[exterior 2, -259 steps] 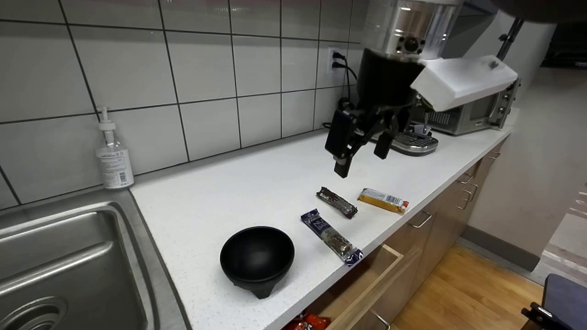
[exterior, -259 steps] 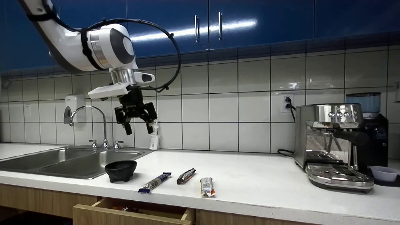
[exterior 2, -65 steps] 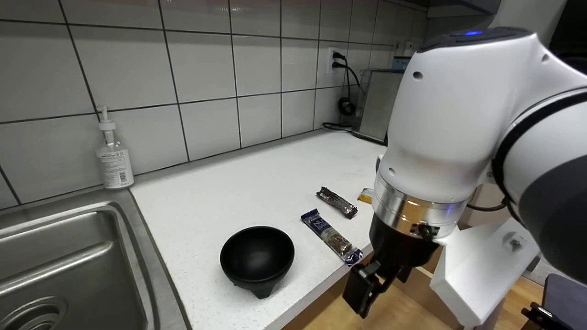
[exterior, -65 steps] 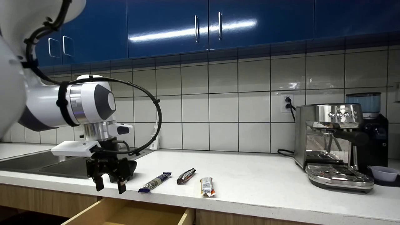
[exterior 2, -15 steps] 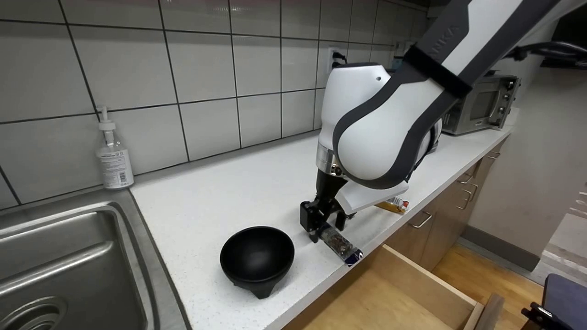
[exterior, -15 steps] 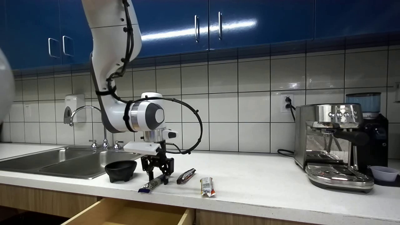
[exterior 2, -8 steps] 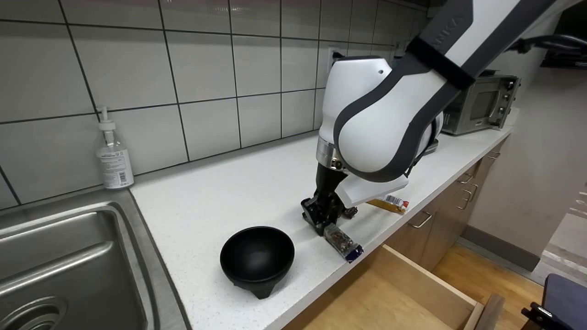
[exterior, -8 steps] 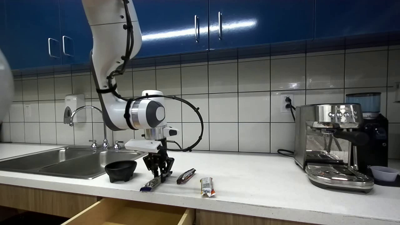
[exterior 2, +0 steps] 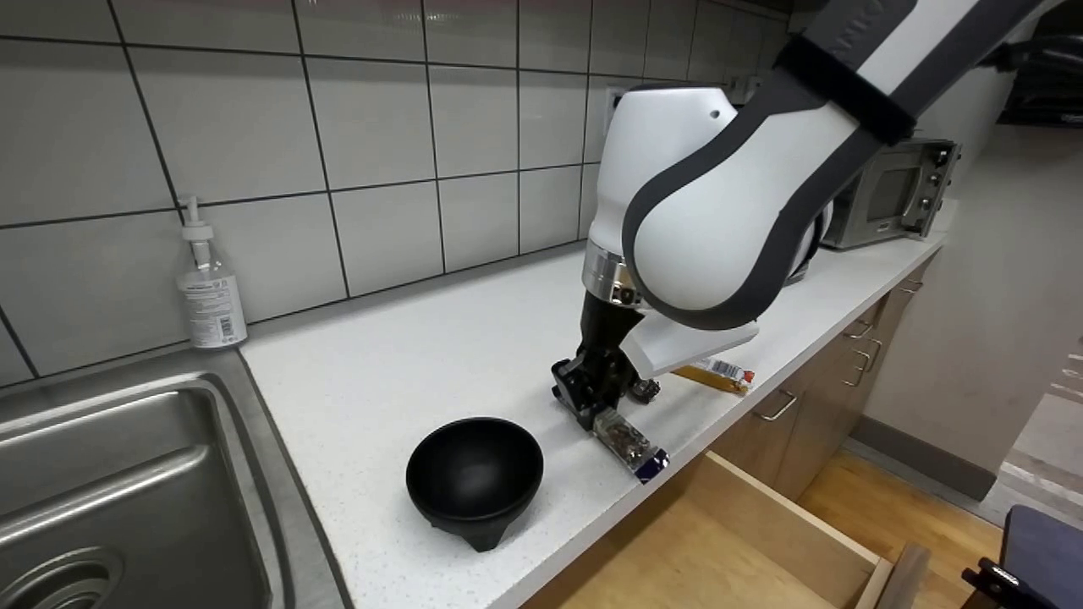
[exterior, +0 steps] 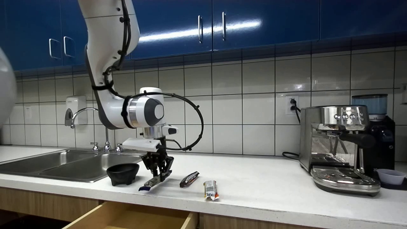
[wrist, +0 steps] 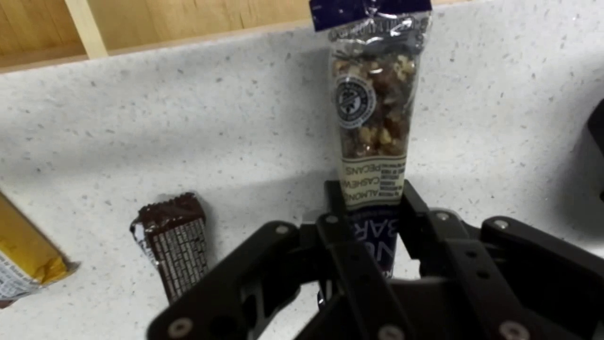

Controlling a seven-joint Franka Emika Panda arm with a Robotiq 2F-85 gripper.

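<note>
A nut bar in a clear and dark-blue wrapper (wrist: 377,113) sits between the fingers of my gripper (wrist: 373,193), which is shut on its middle. In an exterior view the nut bar (exterior: 149,183) appears slightly above the white counter, its blue end pointing to the counter's front edge. Part of the wrapper is hidden behind the fingers. To one side lies a dark brown bar (exterior: 189,179), seen in the wrist view too (wrist: 181,250). Beyond it is a yellow-and-white bar (exterior: 210,190). On the opposite side stands a black footed bowl (exterior 2: 475,474).
Below the counter's front edge a wooden drawer (exterior 2: 702,558) is pulled out. A steel sink (exterior 2: 245,457) lies past the bowl, with a pump bottle (exterior 2: 211,296) by the tiled wall. An espresso machine (exterior: 334,143) stands farther along the counter.
The jaws have closed round the nut bar. Since then the gripper has risen a little with it and shifted slightly toward the bowl. The other bars and the bowl have not moved.
</note>
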